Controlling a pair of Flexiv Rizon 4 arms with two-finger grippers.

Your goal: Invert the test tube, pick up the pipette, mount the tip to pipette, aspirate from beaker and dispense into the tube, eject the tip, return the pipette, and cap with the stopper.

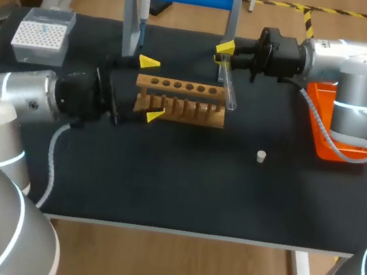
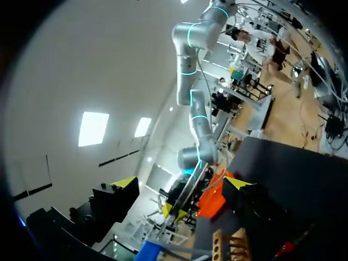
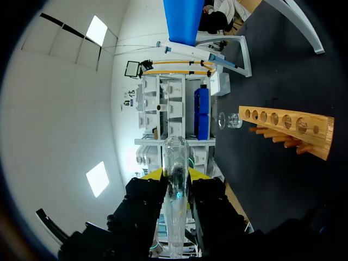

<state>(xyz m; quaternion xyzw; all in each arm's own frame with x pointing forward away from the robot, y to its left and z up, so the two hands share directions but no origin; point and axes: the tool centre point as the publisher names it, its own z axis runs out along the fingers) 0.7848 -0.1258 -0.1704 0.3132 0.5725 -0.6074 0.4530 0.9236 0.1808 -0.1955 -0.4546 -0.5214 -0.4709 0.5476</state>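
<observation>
Left gripper (image 1: 151, 88) spread wide at rack (image 1: 195, 105) end, contact unclear, right gripper (image 1: 223, 53) clamping test tube (image 1: 229, 91)

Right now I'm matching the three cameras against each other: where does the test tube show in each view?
Head view: the test tube slants down from the right tool, its lower end by the wooden rack.
Left wrist view: the test tube is a thin slanted line ahead, beyond the wooden rack.
Right wrist view: the test tube is clamped in the right tool, with the wooden rack ahead.
Shared landmark: the wooden rack.
</observation>
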